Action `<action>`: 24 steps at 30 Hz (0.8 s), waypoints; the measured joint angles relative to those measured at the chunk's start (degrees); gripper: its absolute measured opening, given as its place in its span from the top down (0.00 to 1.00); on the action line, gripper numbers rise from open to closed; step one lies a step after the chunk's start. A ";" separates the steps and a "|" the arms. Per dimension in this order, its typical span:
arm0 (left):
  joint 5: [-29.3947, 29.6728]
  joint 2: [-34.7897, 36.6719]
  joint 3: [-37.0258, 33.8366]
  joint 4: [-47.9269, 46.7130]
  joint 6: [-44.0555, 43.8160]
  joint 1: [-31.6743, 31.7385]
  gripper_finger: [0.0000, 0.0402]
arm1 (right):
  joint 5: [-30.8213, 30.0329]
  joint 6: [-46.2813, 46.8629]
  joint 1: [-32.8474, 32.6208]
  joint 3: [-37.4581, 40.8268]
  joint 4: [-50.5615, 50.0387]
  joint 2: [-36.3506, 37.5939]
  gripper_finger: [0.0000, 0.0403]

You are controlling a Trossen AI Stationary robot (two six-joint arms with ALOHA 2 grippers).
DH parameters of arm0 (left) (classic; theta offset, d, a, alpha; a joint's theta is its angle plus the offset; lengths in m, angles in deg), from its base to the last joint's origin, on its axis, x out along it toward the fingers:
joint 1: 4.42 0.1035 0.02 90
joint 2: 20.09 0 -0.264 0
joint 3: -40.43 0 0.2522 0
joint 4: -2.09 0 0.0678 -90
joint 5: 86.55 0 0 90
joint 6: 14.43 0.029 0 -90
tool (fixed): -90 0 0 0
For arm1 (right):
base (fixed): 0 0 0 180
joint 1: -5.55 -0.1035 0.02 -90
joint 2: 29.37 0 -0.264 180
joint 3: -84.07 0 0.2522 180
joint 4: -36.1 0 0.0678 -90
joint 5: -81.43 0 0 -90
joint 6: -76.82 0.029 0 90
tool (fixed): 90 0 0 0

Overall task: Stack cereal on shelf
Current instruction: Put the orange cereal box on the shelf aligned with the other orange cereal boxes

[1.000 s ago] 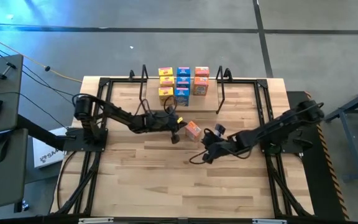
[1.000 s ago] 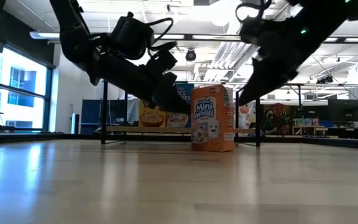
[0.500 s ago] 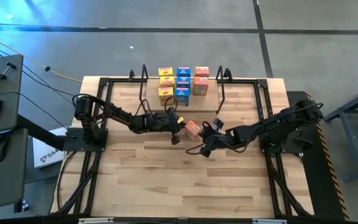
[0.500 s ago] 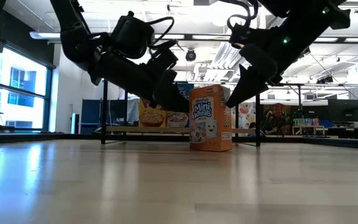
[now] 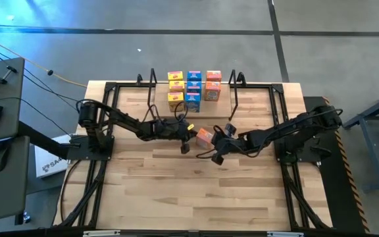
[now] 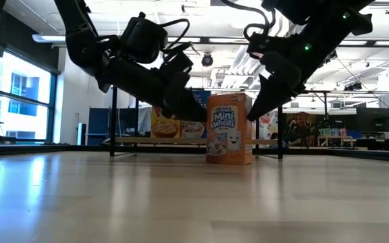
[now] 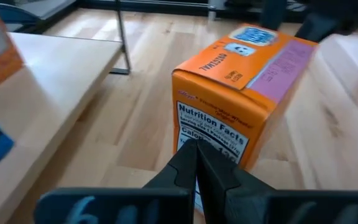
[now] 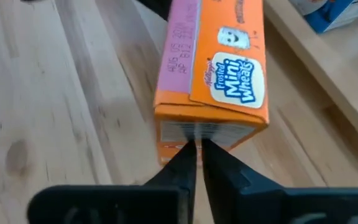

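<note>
Shelf (image 5: 224, 92) boxes mostly hidden in the low view; orange Mini-Wheats box (image 5: 204, 137) stands upright mid-table, left gripper (image 5: 185, 139) and right gripper (image 5: 217, 146) both pinched together flanking it.

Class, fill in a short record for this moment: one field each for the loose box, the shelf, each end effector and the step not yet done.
loose box: orange cereal box, upright on the wooden table, in front of the shelf
shelf: wooden shelf at the table's far edge; yellow, blue and orange boxes already stand on it
left end effector: shut, its tip at the box's left side
right end effector: fingers nearly together, its tip at the box's right side
not yet done: the orange box is not on the shelf
</note>
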 joint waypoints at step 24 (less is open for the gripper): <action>-11.72 14.01 -4.04 -4.11 4.01 3.46 1.00 | -3.59 7.41 -5.16 -14.76 -28.37 -0.01 0.55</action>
